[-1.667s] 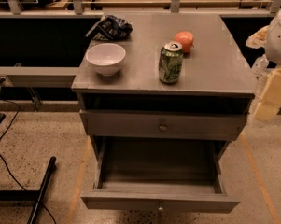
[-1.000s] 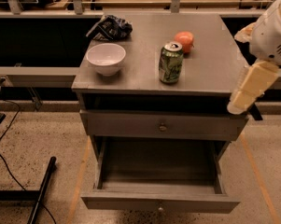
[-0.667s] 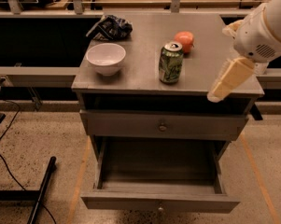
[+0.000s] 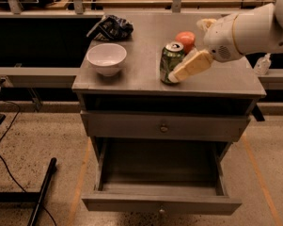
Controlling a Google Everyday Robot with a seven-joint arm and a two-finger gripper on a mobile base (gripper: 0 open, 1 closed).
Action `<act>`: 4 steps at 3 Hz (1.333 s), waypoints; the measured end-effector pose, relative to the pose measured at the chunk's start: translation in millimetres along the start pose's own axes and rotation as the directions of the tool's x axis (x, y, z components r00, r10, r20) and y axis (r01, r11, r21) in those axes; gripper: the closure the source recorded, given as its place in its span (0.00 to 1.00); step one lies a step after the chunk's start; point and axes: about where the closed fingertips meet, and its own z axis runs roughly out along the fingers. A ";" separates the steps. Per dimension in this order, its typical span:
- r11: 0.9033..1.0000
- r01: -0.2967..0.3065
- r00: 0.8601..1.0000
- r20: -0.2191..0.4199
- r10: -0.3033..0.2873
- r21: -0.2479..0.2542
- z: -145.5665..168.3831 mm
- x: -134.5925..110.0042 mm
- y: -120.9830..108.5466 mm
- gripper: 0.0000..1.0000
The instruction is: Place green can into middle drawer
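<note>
The green can (image 4: 169,60) stands upright on the grey cabinet's top (image 4: 131,76), right of centre. My gripper (image 4: 190,66) has come in from the right on the white arm (image 4: 254,29) and is at the can's right side, overlapping its lower edge. I cannot tell whether it touches the can. The middle drawer (image 4: 162,201) is pulled out towards me and its inside looks empty. The drawer front above it (image 4: 164,126) is closed.
A white bowl (image 4: 106,58) sits at the left of the cabinet top. A round orange-red fruit (image 4: 186,38) lies just behind the can. A dark crumpled bag (image 4: 112,27) lies at the back left. A black stand and cables (image 4: 37,192) are on the floor at the left.
My arm has swung in from the right edge of the view towards the left, bringing the gripper from beside the cabinet up to the can. The can, bowl and drawer have not moved.
</note>
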 end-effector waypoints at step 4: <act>0.917 -0.301 0.895 0.408 0.179 0.260 39.6 -28.6 -100.2 0.00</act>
